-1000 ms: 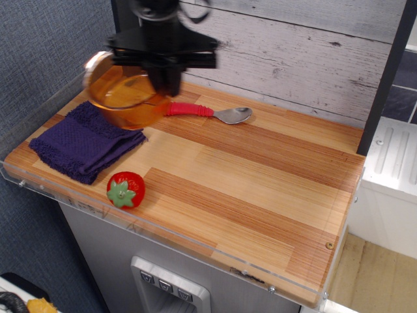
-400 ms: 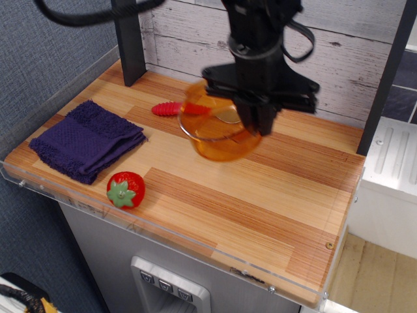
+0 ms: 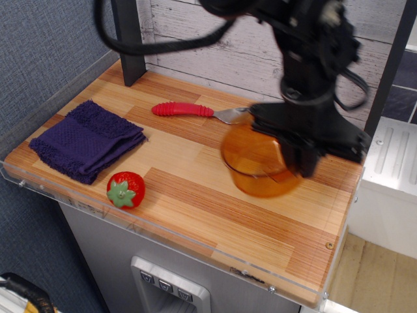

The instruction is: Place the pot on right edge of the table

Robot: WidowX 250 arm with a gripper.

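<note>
Although the pot [image 3: 259, 164] is not yet set down, the carry looks mostly done: it hangs over the right part of the desk [image 3: 215, 215], gripped at its right rim by the claw [image 3: 296, 160], and what seems left is a short move toward the right edge, a lowering and a release. Whether its base already touches the wood I cannot tell.

Nearest the front edge lies the strawberry [image 3: 125, 189], just beside the folded purple cloth [image 3: 86, 139] at the left. Farther back, the red-handled spoon [image 3: 195, 111] rests on the planks, its bowl just behind the pot's far rim. The claw is clamped on the pot, with the dark arm rising behind it against the grey board wall.

A second ago the pot was held high over the back left corner, above the cloth and hiding the spoon's handle end. A little later it was over the middle of the desk, covering the spoon's bowl. Now it is well to the right and lower, and the spoon shows almost whole. The strawberry, the cloth and the spoon have not shifted.
</note>
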